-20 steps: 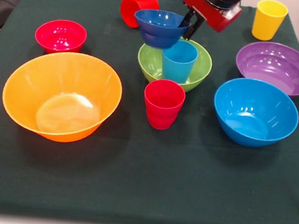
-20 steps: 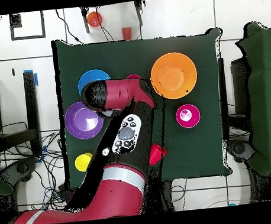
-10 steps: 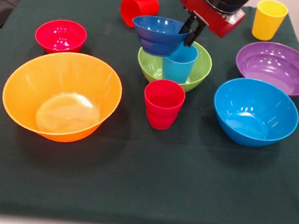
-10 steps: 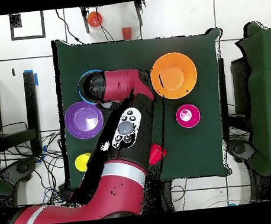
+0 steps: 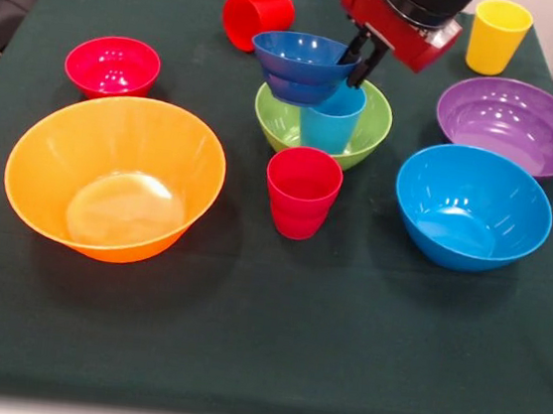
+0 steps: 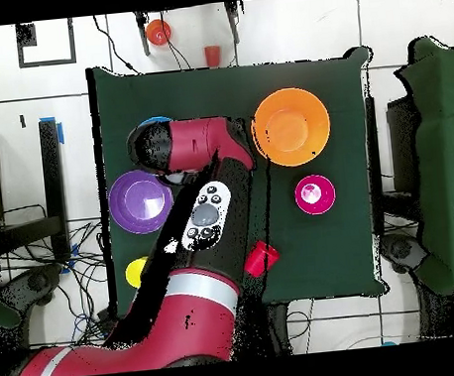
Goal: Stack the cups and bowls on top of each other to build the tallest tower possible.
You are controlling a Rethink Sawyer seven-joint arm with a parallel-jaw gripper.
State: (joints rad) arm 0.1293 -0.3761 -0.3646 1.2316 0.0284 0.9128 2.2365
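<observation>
Small dark blue bowl (image 5: pixel 303 66) shifted right; hand (image 5: pixel 358 58) grips its rim.

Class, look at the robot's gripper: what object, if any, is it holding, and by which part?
The gripper holds the small dark blue plastic bowl by its rim, on the side nearest the arm.

The claw (image 5: pixel 358 60) grips the rim of the small dark blue bowl (image 5: pixel 303 65), held aloft and tilted — just above the light blue cup (image 5: pixel 331 118) standing in the green bowl (image 5: pixel 370 128). A red cup (image 5: pixel 302 192) stands upright near the green bowl, on the bench (image 5: pixel 272 336).
</observation>
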